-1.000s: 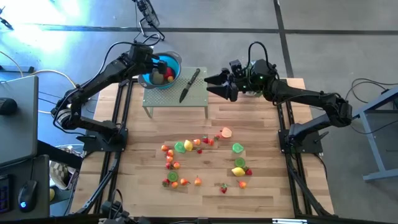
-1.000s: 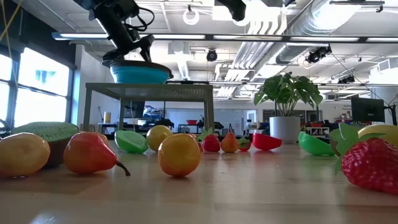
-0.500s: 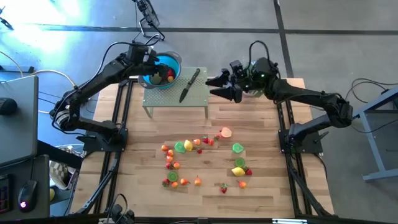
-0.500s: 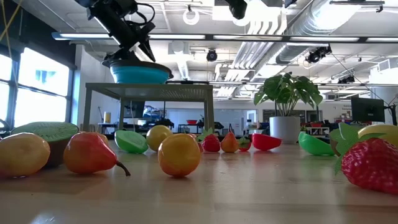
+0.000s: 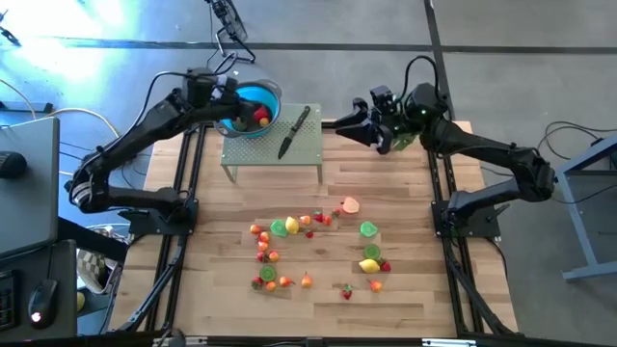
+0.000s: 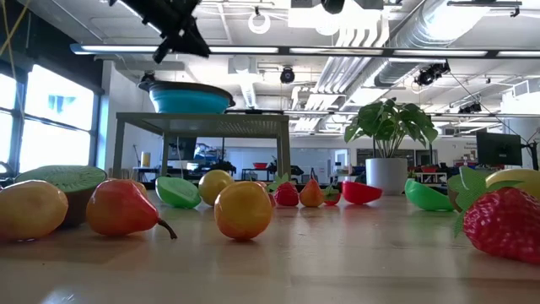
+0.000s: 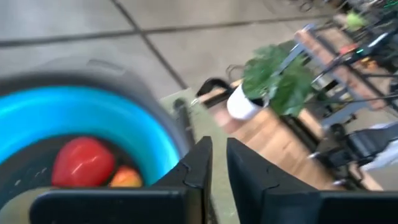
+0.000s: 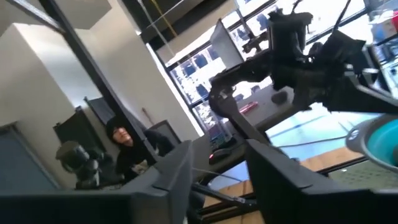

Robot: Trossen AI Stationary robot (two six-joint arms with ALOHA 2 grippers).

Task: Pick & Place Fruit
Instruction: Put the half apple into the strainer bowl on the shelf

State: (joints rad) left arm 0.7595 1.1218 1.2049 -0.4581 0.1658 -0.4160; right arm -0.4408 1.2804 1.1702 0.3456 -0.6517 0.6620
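**What we see besides the task items**

We see a wooden table (image 5: 405, 289) with a small grey-green stand (image 5: 275, 154) at its far side. A blue bowl (image 5: 265, 96) sits on one end of the stand and a black-handled knife (image 5: 293, 132) lies beside it. A leafy potted plant (image 6: 388, 143) stands farther right. Beyond the table, we make out what seems to be a seated person (image 8: 121, 149).

Light wooden plank table (image 5: 395, 198) | scattered small toy fruit pieces (image 5: 313, 246) near middle | low grey-green metal stand (image 5: 273, 154) at far edge | white-potted leafy plant (image 6: 389, 139) far right corner
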